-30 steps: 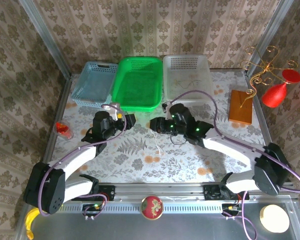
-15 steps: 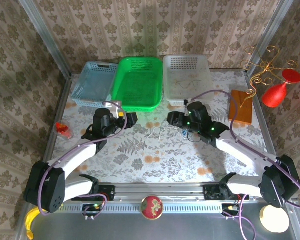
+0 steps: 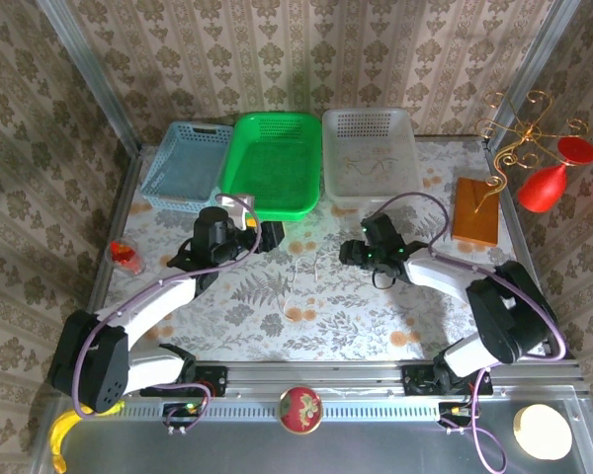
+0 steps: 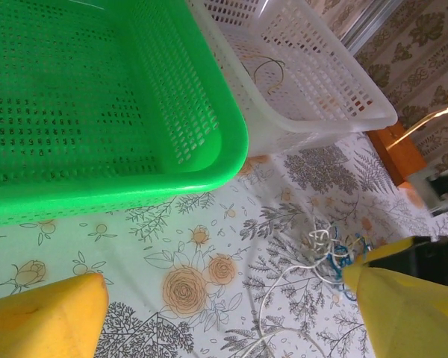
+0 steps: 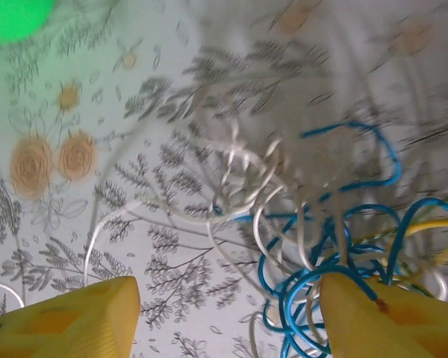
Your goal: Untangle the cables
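Tangled cables (image 5: 313, 246) lie on the desk (image 5: 52, 224) between the released right fingers (image 5: 67, 321). Left fingers (image 4: 45, 321), released and empty, at their 9 o'clock.

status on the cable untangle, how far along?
Done: maybe one thin cord lying in the white basket. In hand: nothing gripped; right claw open at the cables, left claw open, empty. Left: blue, white and yellow strands knotted in one clump on the table.

Table (image 3: 306, 316): blue basket (image 3: 183, 168), green basket (image 3: 272, 168), white basket (image 3: 328, 158) far edge; wooden block (image 3: 475, 209) right; cables (image 5: 306, 231) centre, seemingly tangled.
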